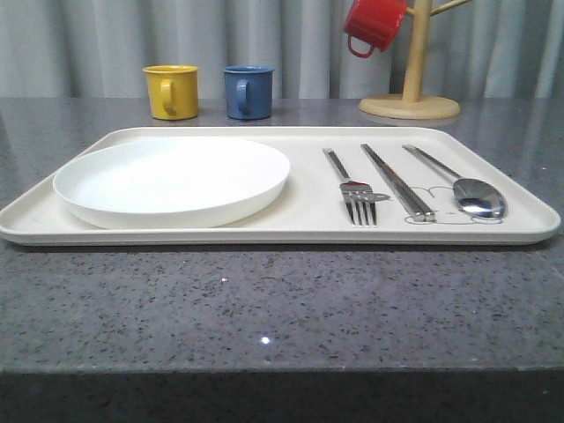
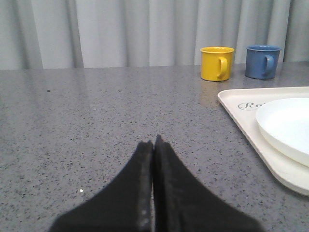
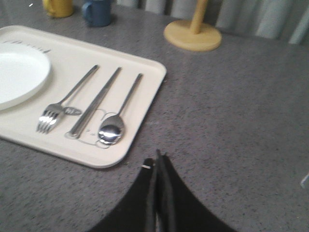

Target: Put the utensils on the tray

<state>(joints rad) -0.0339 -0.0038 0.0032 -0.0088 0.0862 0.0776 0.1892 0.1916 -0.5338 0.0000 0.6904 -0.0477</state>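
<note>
We judge the placing all but done. The tray (image 1: 291, 231) carries the plate (image 1: 172, 183) on its left half and, side by side on its right, the fork (image 1: 356, 200), chopsticks (image 1: 398, 183) and spoon (image 1: 471, 192), handles pointing away from us. The three lie parallel and apart; in the blurred right wrist view we cannot tell whether the fork tines touch anything beside them. Our left gripper (image 2: 154, 145) has its fingers pressed together, holding nothing, over bare table just left of the tray. Our right gripper (image 3: 158, 162) is likewise closed and empty, near the tray's right front corner. The mugs stay out of it. What remains, we think, is to pull both arms clear without nudging the tray.
</note>
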